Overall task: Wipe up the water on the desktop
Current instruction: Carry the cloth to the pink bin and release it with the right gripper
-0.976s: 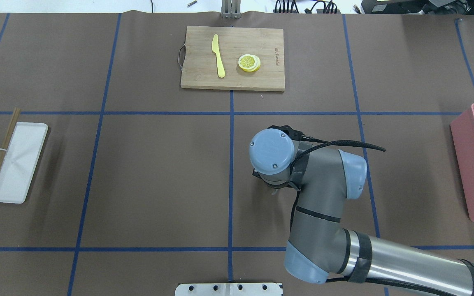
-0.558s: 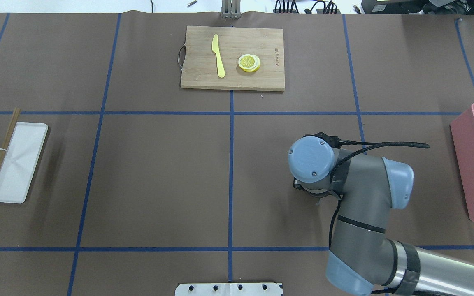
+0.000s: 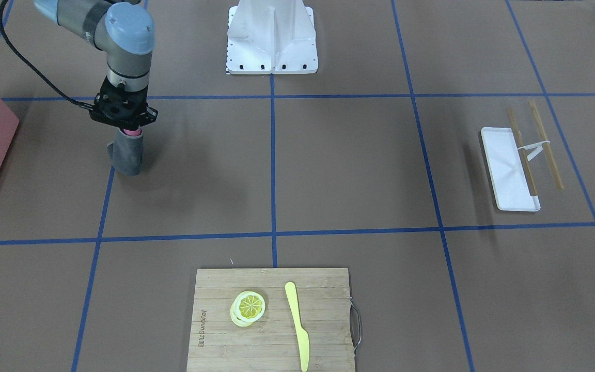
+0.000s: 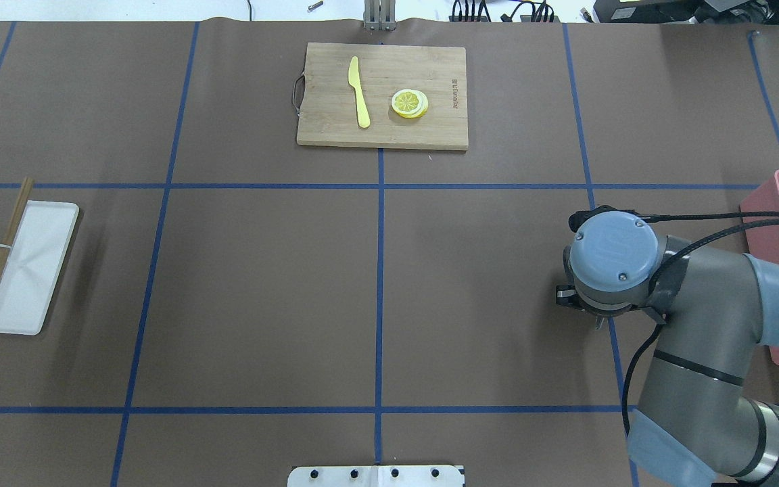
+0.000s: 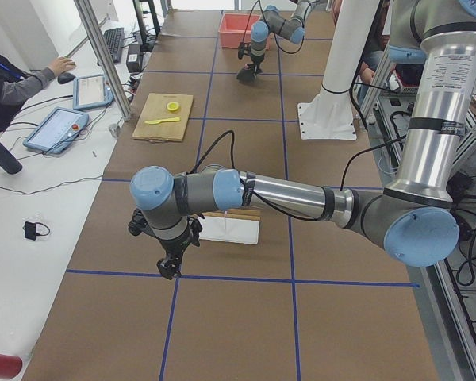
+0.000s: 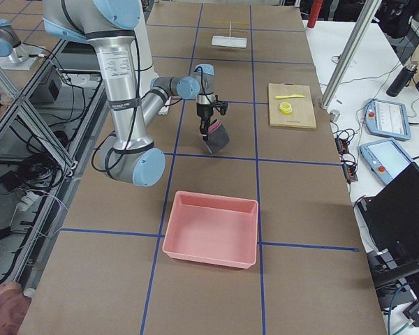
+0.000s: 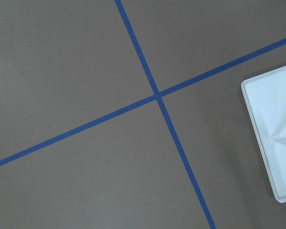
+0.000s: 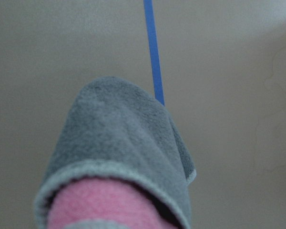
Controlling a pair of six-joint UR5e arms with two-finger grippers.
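Two tools, and only one can be read. Nearest the robot, the right tool (image 3: 131, 132) is hidden under its own wrist from overhead. Seen from across the bench (image 4: 261, 291), it pinches the top of a grey cloth (image 3: 126, 155), with pink showing at the pinch. The cloth hangs over a blue tape line (image 8: 152, 47) on the robot's right half; whether its tip touches cannot be told. The left tool (image 5: 168, 266) shows only from the side, near the white tray (image 4: 31, 270), and I cannot tell its state. The bench lies under everything, matte brown, gridded with tape. Faint outlines (image 8: 276, 124) beside the cloth are too dim to identify. A pink bin (image 4: 758, 270) is cut off at the right edge. Farthest, a cutting board (image 4: 335, 128) carries a yellow knife (image 4: 360, 95) and lemon slices (image 4: 410, 103).
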